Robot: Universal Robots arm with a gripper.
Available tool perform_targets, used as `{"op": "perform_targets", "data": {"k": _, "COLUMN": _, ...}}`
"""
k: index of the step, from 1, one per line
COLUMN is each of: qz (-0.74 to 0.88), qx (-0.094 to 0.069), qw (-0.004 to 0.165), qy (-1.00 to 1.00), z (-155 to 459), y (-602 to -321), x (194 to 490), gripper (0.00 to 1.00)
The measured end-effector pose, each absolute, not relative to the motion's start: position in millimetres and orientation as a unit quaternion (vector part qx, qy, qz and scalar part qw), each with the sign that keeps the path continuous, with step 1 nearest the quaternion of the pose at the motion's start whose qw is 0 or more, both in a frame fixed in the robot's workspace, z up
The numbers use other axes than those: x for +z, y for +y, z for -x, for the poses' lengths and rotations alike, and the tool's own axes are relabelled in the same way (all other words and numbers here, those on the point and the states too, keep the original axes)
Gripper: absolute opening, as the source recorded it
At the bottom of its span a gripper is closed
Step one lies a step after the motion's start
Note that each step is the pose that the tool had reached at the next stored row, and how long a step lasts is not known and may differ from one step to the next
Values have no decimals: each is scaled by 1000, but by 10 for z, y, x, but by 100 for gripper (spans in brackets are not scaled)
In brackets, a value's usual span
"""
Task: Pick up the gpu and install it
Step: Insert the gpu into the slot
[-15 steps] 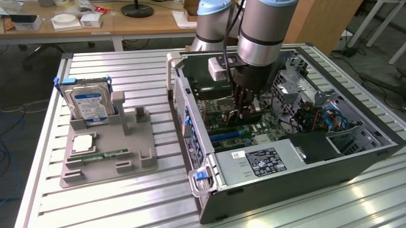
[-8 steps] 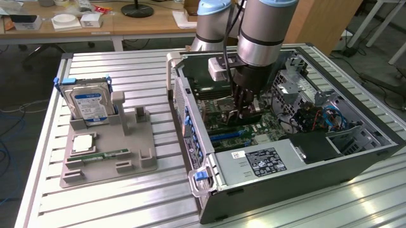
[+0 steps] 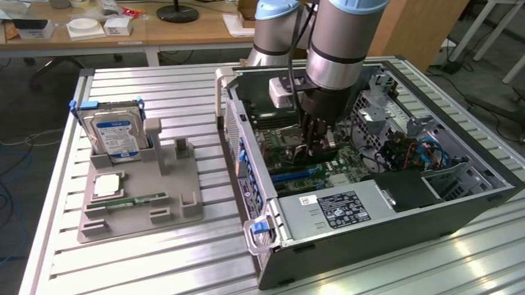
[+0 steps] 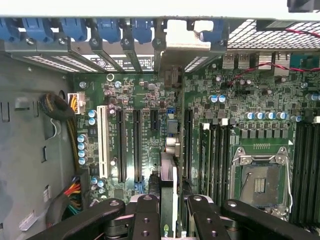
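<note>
My gripper (image 3: 316, 142) reaches down into the open computer case (image 3: 345, 246), over the motherboard (image 3: 316, 169). In the wrist view the gripper (image 4: 172, 217) is shut on the gpu (image 4: 168, 185), a thin dark card seen edge-on between the two black fingers (image 4: 146, 220). The card stands on its edge, in line with the long dark expansion slots (image 4: 137, 145) on the motherboard (image 4: 225, 110). Its silver bracket (image 4: 182, 47) sits at the case's rear wall among the blue slot latches (image 4: 107, 30). Whether the card's edge is down in a slot is hidden.
On the table at the exterior view's left, a grey fixture (image 3: 176, 184) holds the hard drive (image 3: 117, 136), a green memory stick (image 3: 135, 200) and a square chip (image 3: 108, 184). The case also holds an empty CPU socket (image 4: 260, 182), memory slots (image 4: 215, 155), cables (image 4: 60, 107) and the power supply (image 3: 336, 208).
</note>
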State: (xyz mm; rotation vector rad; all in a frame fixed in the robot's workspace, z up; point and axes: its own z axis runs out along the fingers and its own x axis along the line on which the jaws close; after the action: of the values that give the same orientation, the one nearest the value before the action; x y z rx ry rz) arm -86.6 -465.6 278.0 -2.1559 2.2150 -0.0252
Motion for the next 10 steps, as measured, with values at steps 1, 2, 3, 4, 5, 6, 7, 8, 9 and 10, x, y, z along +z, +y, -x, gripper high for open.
{"op": "perform_targets", "data": {"k": 1, "qz": 697, "qx": -8, "qw": 25, "qy": 716, "z": 866, "y": -4656, "x": 2774, "gripper": 26}}
{"op": "perform_targets", "data": {"k": 2, "qz": 697, "qx": -8, "qw": 25, "qy": 716, "z": 867, "y": -4656, "x": 2769, "gripper": 26}}
{"op": "perform_targets", "data": {"k": 3, "qz": 697, "qx": -8, "qw": 25, "qy": 716, "z": 869, "y": -4656, "x": 2764, "gripper": 26}}
{"op": "perform_targets", "data": {"k": 4, "qz": 697, "qx": -8, "qw": 25, "qy": 716, "z": 871, "y": -4657, "x": 2760, "gripper": 26}}
{"op": "perform_targets", "data": {"k": 5, "qz": 697, "qx": -8, "qw": 25, "qy": 716, "z": 875, "y": -4657, "x": 2756, "gripper": 26}}
{"op": "perform_targets", "data": {"k": 6, "qz": 697, "qx": -7, "qw": 25, "qy": 716, "z": 878, "y": -4656, "x": 2752, "gripper": 26}}
{"op": "perform_targets", "data": {"k": 7, "qz": 697, "qx": -7, "qw": 24, "qy": 716, "z": 879, "y": -4656, "x": 2747, "gripper": 26}}
{"op": "perform_targets", "data": {"k": 8, "qz": 697, "qx": -7, "qw": 24, "qy": 716, "z": 880, "y": -4656, "x": 2742, "gripper": 26}}
{"op": "perform_targets", "data": {"k": 9, "qz": 697, "qx": -7, "qw": 24, "qy": 716, "z": 882, "y": -4656, "x": 2736, "gripper": 26}}
{"op": "perform_targets", "data": {"k": 10, "qz": 697, "qx": -7, "qw": 24, "qy": 716, "z": 883, "y": -4657, "x": 2728, "gripper": 26}}
